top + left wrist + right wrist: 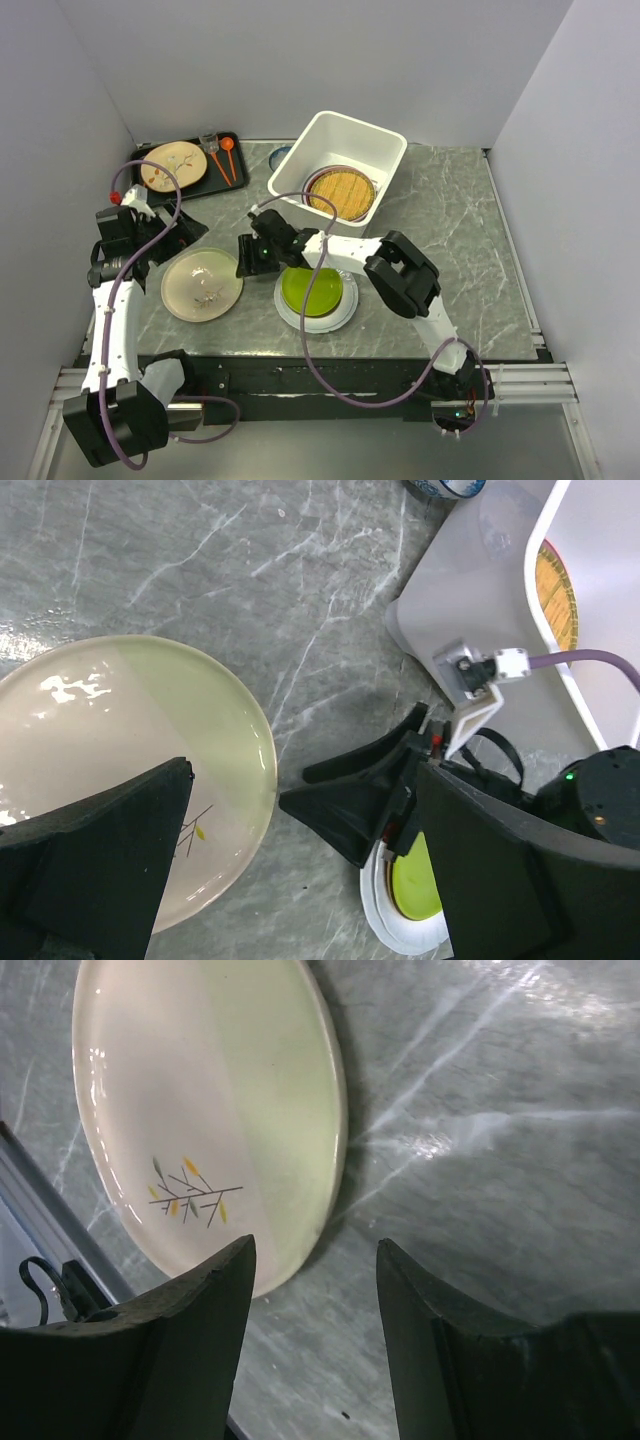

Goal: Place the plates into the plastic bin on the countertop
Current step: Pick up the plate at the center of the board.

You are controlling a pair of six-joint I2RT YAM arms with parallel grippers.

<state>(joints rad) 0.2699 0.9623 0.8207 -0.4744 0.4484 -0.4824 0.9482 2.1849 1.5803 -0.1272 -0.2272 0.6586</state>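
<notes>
White rectangular plastic bin (296, 170), woven yellow round plate (341, 192), lime green round plate (311, 290) on white round plate (300, 322), cream round plate (200, 1090) with yellow-green twig-and-leaf motif, dark grey-green marble-look countertop (450, 220) veined thin white, flat black tray (203, 186)

A lime green plate (315, 289) lies flat on a larger white plate (316, 318), stacked just below the centre of the top view on the dark, white-veined countertop (450, 230). Above them, in the upper centre, stands the white plastic bin (350, 140), upright and turned at an angle. A woven yellow plate (340, 193) lies inside it, towards its lower right wall.
</notes>
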